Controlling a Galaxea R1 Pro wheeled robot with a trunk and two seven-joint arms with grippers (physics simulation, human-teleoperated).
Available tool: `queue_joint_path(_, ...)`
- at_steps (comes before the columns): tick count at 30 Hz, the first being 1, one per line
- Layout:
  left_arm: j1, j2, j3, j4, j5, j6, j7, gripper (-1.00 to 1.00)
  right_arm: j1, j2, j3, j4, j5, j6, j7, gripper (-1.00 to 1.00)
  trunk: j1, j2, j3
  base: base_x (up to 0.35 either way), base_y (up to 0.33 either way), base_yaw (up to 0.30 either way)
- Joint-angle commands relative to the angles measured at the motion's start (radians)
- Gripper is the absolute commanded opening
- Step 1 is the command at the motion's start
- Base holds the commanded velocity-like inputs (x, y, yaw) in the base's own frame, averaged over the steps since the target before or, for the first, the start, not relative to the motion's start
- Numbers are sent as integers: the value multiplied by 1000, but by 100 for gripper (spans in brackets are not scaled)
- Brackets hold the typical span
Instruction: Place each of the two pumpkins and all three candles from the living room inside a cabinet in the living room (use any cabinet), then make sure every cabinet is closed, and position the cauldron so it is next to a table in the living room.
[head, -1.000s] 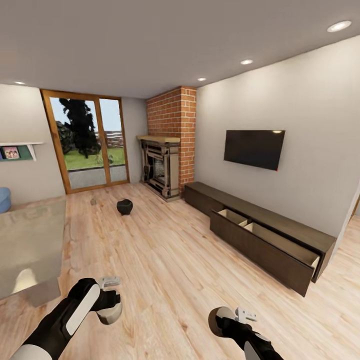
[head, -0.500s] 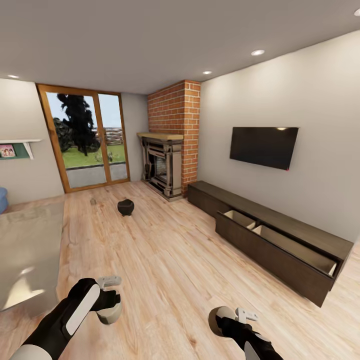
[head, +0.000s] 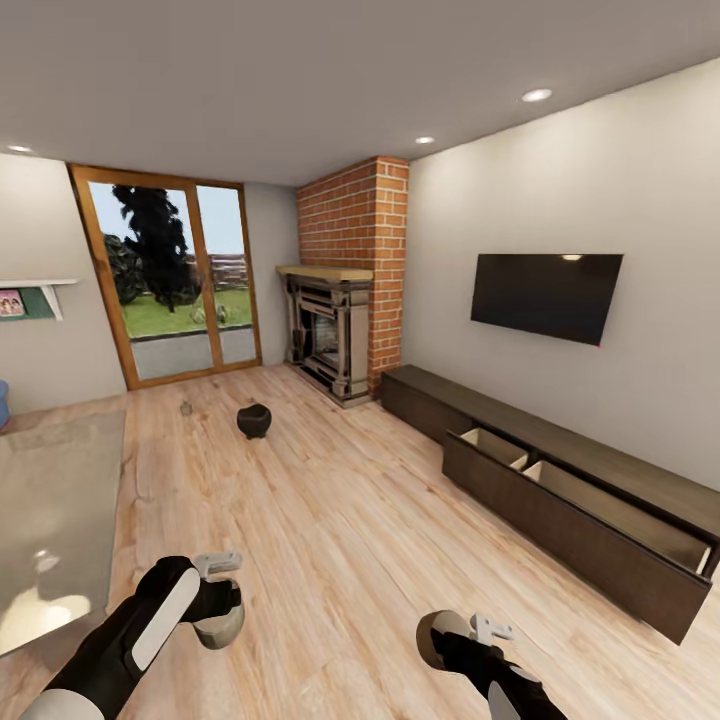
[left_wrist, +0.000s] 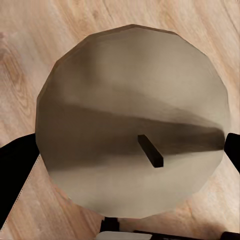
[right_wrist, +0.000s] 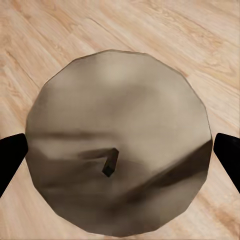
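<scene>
1. Low in the head view, at your left, the left end effector is closed on the first candle, a stubby pale grey cylinder held above the wood floor.
2. In the left wrist view, you see the first candle end-on. Its flat round top faces the camera, so its axis runs along the fingers. A black finger presses at one side and another at the opposite edge. The dark wick lies slanted across the top.
3. At your right in the head view, the right end effector is closed on the second candle.
4. In the right wrist view, the second candle is also end-on, top toward the camera, with a black finger at each side. Its short wick leans to one side.
5. Along the right wall stands the cabinet, long, low and dark brown. Its long axis follows the wall, from the brick fireplace toward you.
6. One wide drawer is pulled out into the room, its light interior open upward. You cannot tell whether anything lies inside.
7. The cauldron, small and black, sits upright on the floor before the glass doors. It is well apart from the pale grey surface at your left.
8. A dark television hangs above the cabinet.
</scene>
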Motion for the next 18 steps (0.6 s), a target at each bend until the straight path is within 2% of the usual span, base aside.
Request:
queue_joint_path(1,-1,1,-4,-1,8,1,12,-100,-1,0,1,-2,-3,4,0,-100,1,-1,-2,288,119,0)
queue_joint_path(10,-1,1,-4,-1,8,1,12,-100,-1,0,1,-3,-3,4,0,-100,1,-1,-2,287,88,0)
queue_joint_path(18,-1,0,-4,-1,8,1,12,-100,-1,0,0,-1,-3,5,1,-100,1,-1,-2,287,12,0)
